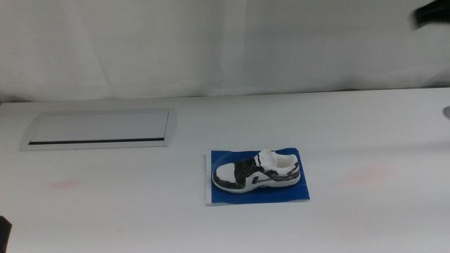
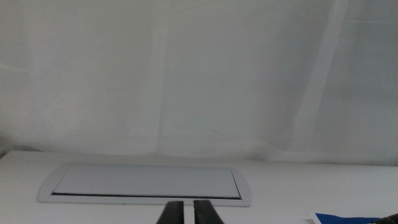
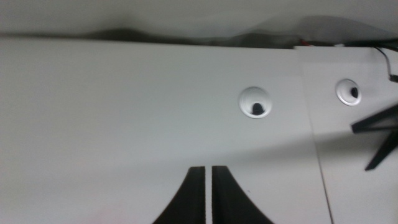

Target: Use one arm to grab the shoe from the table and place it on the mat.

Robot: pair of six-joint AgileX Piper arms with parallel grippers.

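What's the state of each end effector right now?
Left end effector: closed, holding nothing, facing the grey rectangular metal panel.
Right end effector: closed, holding nothing, over the plain white table.

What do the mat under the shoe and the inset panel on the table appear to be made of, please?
The mat looks like thin, flat sheet, perhaps rubber or foam, dark blue and matte, with a white edge strip. The panel looks like brushed grey metal: a smooth, pale sheen and a crisp frame with a dark slot. Neither can be told for certain.
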